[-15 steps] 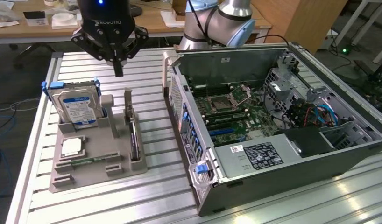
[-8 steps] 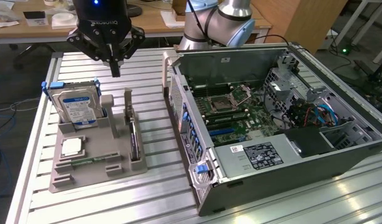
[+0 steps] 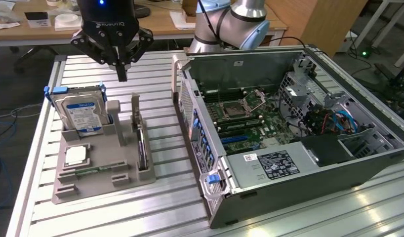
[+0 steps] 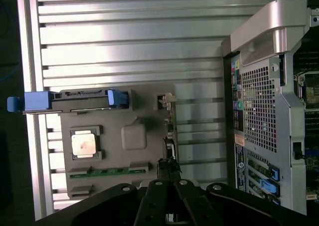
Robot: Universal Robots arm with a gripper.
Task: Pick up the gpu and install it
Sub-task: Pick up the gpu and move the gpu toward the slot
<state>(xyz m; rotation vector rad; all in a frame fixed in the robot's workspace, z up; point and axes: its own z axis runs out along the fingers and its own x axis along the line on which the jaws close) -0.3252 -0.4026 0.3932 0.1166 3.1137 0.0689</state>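
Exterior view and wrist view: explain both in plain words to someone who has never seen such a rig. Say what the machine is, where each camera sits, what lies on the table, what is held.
The machine is a robot arm ending in a black gripper, shut and holding nothing. The exterior view comes from a camera off the arm; the wrist view comes from a camera on the arm's wrist, looking down past the gripper. On the slatted metal table lies a grey holder with computer parts: a hard drive with a blue-white label, a small silver chip, and the gpu, a thin dark card standing on edge in its slot. Beside the holder lies an open computer case. The gripper hangs above the holder, touching nothing.
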